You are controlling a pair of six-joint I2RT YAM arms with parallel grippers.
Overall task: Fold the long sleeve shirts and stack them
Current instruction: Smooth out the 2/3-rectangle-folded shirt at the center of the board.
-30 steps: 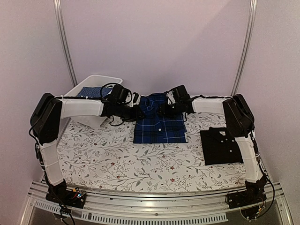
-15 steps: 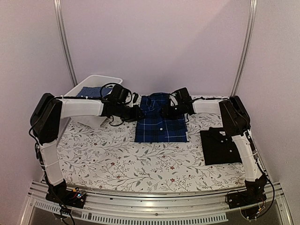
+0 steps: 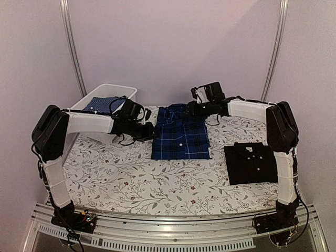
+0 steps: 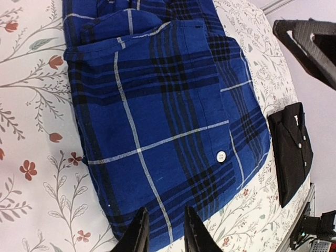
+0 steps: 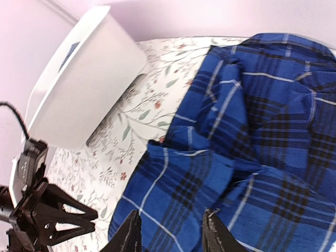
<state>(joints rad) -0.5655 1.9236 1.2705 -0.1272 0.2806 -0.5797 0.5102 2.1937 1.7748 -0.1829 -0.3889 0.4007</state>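
The blue plaid shirt (image 3: 180, 137) lies folded in the middle, and the black shirt (image 3: 251, 163) is at the lower right. The plaid one looks soft and floppy, so pinch a folded edge. The left gripper (image 4: 165, 223) and right gripper (image 5: 170, 226) hold nothing, fingers apart.

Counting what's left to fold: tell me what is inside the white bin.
A blue patterned cloth lies in the white bin, only partly visible. The bin's walls hide the rest of the inside, so anything under the cloth cannot be seen.
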